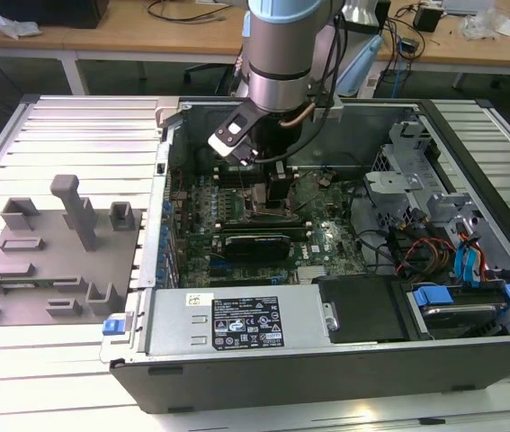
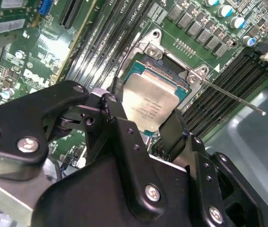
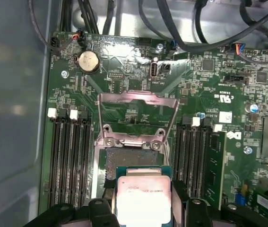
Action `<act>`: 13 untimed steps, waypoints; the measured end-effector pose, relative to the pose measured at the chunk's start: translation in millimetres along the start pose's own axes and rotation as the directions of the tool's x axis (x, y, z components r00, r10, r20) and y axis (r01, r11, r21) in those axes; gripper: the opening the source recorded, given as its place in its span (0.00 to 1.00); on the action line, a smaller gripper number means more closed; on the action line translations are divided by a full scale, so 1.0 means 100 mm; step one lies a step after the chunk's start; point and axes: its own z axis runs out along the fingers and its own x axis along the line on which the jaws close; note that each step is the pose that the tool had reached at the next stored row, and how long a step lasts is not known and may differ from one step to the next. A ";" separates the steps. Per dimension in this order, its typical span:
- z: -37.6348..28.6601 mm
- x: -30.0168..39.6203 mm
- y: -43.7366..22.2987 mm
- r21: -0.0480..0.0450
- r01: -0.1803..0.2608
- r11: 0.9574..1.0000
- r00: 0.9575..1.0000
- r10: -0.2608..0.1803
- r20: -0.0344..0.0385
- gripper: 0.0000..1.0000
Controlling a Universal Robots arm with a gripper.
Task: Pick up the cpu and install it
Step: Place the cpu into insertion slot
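Note:
The cpu [image 2: 148, 106] [image 3: 143, 196] is a flat square chip with a silvery top and a thin teal-green rim. My gripper [image 2: 143, 116] [image 3: 143, 191] is shut on it, one black finger [image 2: 110, 106] on each of two opposite edges. It hangs slightly tilted just over the open motherboard socket [image 3: 131, 158] [image 2: 171, 66] and covers part of it. The socket's metal load plate [image 3: 138, 109] is swung up and a thin lever [image 2: 233, 97] sticks out sideways. In the exterior view the gripper [image 1: 272, 184] reaches down into the open computer case [image 1: 326, 378].
Memory slots [image 3: 70, 156] [image 3: 193, 156] flank the socket closely. An expansion card [image 1: 255, 245] lies just in front of the gripper, with a drive cage [image 1: 407, 171] and cables on the exterior view's right. A grey plastic tray [image 1: 52, 252] with upright blocks sits outside the case, on the left.

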 end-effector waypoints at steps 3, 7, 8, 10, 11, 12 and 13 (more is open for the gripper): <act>0.046 0.025 0.001 0.000 -0.004 1.000 1.000 0.004 0.000 0.55; 0.115 0.037 0.007 0.004 -0.026 1.000 1.000 0.026 0.003 0.55; 0.125 0.039 0.008 0.005 -0.030 1.000 1.000 0.030 0.003 0.55; 0.141 0.048 0.010 0.006 -0.037 0.999 0.999 0.037 0.004 0.55; 0.154 0.062 0.011 0.007 -0.039 0.999 0.999 0.039 0.004 0.55; 0.161 0.072 0.012 0.008 -0.039 0.999 0.999 0.039 0.004 0.55; 0.168 0.082 0.013 0.008 -0.039 0.999 0.999 0.039 0.003 0.55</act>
